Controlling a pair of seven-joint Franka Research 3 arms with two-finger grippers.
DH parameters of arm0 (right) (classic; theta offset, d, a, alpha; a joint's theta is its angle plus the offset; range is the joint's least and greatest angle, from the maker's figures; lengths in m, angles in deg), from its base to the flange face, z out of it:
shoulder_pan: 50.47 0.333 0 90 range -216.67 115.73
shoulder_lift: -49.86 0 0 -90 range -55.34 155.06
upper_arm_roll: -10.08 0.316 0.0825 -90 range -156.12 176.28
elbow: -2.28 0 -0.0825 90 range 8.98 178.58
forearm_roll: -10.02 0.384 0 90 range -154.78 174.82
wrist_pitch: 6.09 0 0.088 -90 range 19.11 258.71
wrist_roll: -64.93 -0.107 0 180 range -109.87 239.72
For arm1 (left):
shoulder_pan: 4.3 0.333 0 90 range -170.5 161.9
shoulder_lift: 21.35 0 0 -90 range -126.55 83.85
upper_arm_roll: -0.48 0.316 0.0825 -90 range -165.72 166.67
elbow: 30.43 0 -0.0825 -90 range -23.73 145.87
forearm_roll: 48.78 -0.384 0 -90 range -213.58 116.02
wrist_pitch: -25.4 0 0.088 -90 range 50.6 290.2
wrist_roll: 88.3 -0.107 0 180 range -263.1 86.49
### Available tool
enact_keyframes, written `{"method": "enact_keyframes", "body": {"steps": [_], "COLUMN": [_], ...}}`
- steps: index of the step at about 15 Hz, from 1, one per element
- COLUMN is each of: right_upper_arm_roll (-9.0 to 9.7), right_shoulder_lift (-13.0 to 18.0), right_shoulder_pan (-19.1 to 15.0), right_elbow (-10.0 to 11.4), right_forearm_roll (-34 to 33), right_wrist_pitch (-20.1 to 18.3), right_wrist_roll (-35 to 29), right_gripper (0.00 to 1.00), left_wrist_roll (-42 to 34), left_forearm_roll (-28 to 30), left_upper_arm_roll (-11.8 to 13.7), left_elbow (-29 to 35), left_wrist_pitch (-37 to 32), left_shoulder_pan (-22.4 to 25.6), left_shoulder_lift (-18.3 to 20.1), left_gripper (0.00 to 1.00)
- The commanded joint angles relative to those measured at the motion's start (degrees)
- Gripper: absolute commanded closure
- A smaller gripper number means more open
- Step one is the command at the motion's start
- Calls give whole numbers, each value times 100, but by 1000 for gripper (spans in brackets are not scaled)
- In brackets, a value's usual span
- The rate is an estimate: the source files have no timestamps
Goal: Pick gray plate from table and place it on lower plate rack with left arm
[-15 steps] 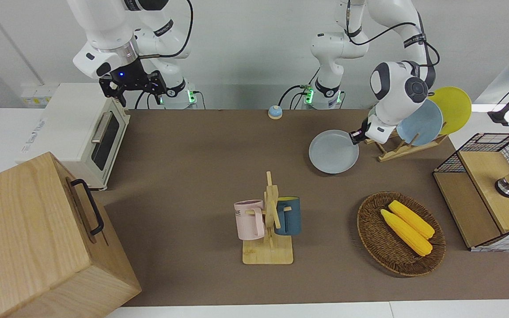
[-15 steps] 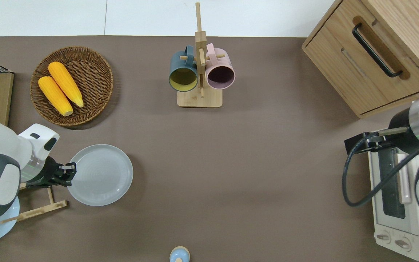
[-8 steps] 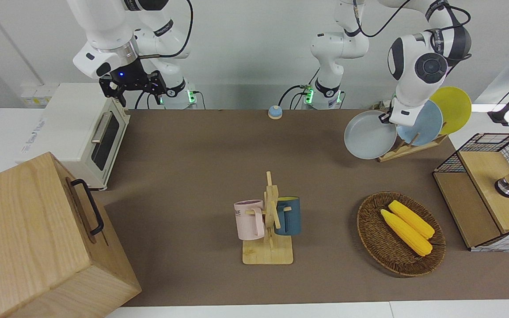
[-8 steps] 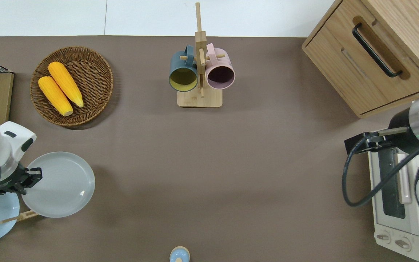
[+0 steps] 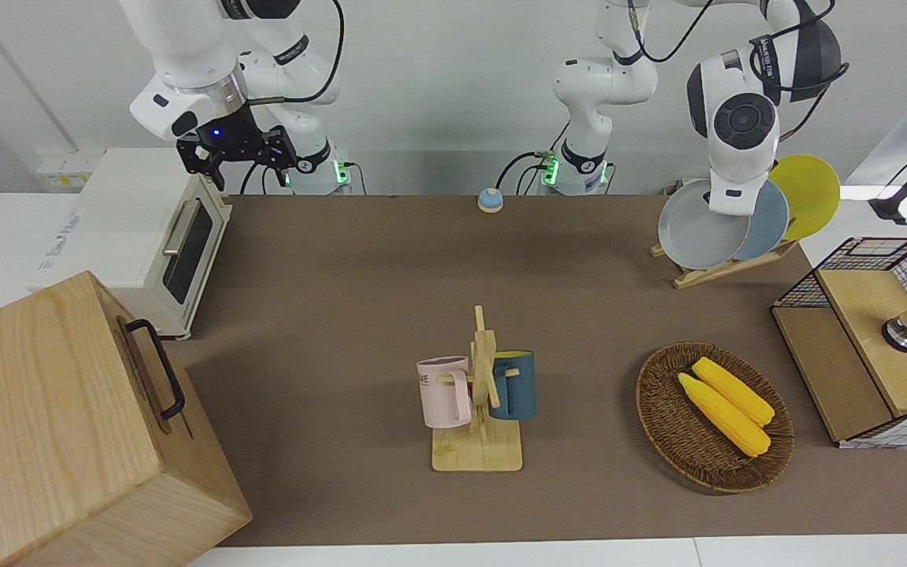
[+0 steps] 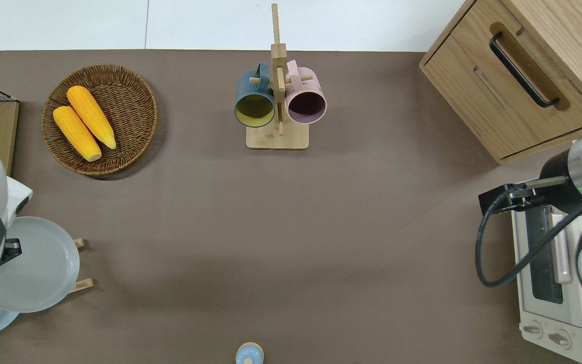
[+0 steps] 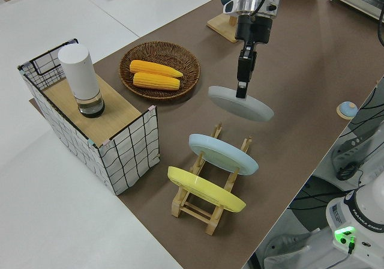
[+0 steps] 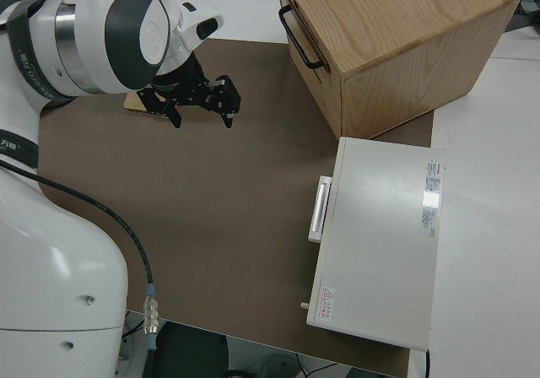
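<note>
The left gripper (image 7: 242, 84) pinches the rim of the gray plate (image 7: 241, 103), which is off the table (image 5: 359, 260) and tilted in the air over the rack (image 7: 207, 208), so only setting it into a free slot is left.

Brown-matted table (image 5: 343, 260) carries wooden mug tree (image 5: 479, 441) at centre. From mug tree: corn basket (image 5: 713, 417) toward left arm's end, plate rack (image 5: 725, 268) nearer robots, wooden cabinet (image 5: 68, 425) and toaster oven (image 5: 146, 236) toward right arm's end.
</note>
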Motion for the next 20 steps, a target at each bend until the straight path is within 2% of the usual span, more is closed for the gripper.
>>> {"method": "enact_keyframes", "body": {"steps": [1, 4, 8, 12, 16, 20], "right_upper_arm_roll": [134, 134, 134, 134, 134, 134], "right_shoulder_lift": [14, 14, 14, 14, 14, 14], "right_shoulder_pan": [-147, -147, -147, -147, -147, -147], "right_elbow": [-55, -55, -55, -55, -55, -55], "right_forearm_roll": [-38, -38, -38, -38, -38, -38], "right_wrist_pitch": [-82, -82, -82, -82, -82, -82], "right_wrist_roll": [-73, -73, -73, -73, -73, -73], "right_gripper": [17, 17, 17, 17, 17, 17], "left_wrist_roll": [154, 626, 725, 751, 1259, 1322], "left_forearm_roll": [-439, -491, -694, -746, -755, -755], "left_upper_arm_roll": [-35, -53, -184, -220, -378, -431], "left_elbow": [53, 88, 176, 176, 176, 176], "left_wrist_pitch": [-178, -282, -634, -644, -679, -670], "left_shoulder_pan": [-66, -75, -75, -75, -75, -75], "left_shoulder_lift": [-91, -284, -513, -557, -838, -882], "left_gripper": [1000, 1000, 1000, 1000, 1000, 1000]}}
